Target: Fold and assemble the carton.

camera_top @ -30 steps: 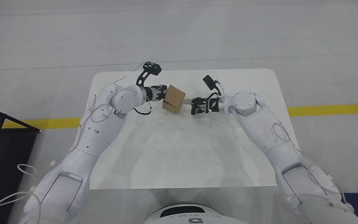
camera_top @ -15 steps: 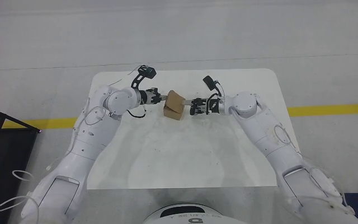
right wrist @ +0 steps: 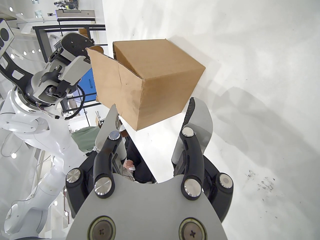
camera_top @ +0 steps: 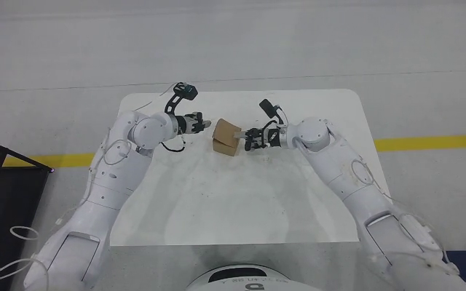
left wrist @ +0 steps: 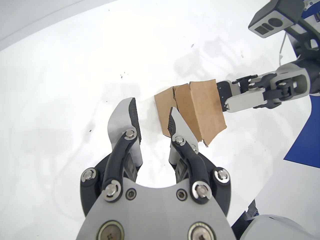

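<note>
A small brown carton [camera_top: 226,137] rests on the white table [camera_top: 240,204], towards the far middle. Its loose flap [right wrist: 110,76] stands open on the side facing my left arm. My left gripper [camera_top: 206,124] is open, a short way off the carton [left wrist: 192,111], with nothing between its fingers [left wrist: 133,112]. My right gripper [camera_top: 249,138] is open on the opposite side, its fingertips [right wrist: 191,106] straddling a corner of the carton [right wrist: 155,76]. Seen from the left wrist, the right gripper [left wrist: 223,97] touches the carton's far side.
The table's far edge [camera_top: 240,92] lies just beyond both grippers. The near half of the table offers free room. A black frame [camera_top: 18,189] stands on the floor to the left. A blue panel [left wrist: 303,141] sits beyond the table edge.
The left gripper has let go of the carton and drawn back to the left. The carton has shifted a little on the table. The right gripper has edged closer to it.
</note>
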Tool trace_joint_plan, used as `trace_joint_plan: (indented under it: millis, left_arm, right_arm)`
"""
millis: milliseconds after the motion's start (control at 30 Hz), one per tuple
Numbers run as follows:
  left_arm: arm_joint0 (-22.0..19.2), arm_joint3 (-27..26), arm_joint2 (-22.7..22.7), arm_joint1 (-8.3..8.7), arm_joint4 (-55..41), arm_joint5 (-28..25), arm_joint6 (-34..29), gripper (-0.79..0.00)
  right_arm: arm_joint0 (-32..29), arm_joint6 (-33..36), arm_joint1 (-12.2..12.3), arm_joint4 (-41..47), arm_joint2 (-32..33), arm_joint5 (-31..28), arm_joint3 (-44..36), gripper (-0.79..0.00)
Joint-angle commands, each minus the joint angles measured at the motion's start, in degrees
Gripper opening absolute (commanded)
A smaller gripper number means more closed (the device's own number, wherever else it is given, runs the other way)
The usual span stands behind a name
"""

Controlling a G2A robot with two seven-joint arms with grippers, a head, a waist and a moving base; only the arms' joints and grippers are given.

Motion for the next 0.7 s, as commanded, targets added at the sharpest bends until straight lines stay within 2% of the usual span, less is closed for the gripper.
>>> trace_joint_plan:
  millis: [0,200,500,667]
  left_arm:
    - [0.0,0.0,0.4,-0.05,-0.1,-0.5,0.0,-0.483]
    - [0.1,0.5,1.8,-0.23,-0.4,-1.1,0.1,-0.471]
    - [0.0,1.0,3.0,-0.43,-1.5,-1.7,-0.1,-0.471]
    - [0.1,1.1,3.0,-0.38,-1.6,-1.7,0.2,-0.496]
  right_arm:
    - [0.2,0.1,-0.1,0.0,-0.2,-0.2,0.3,-0.271]
    - [1.0,0.3,-0.5,0.1,-0.8,-0.3,1.4,-0.302]
    - [2.1,0.5,-1.1,0.1,-1.9,-0.1,2.6,-0.305]
    - [2.5,0.6,-1.4,-0.1,-2.5,-0.1,3.2,-0.308]
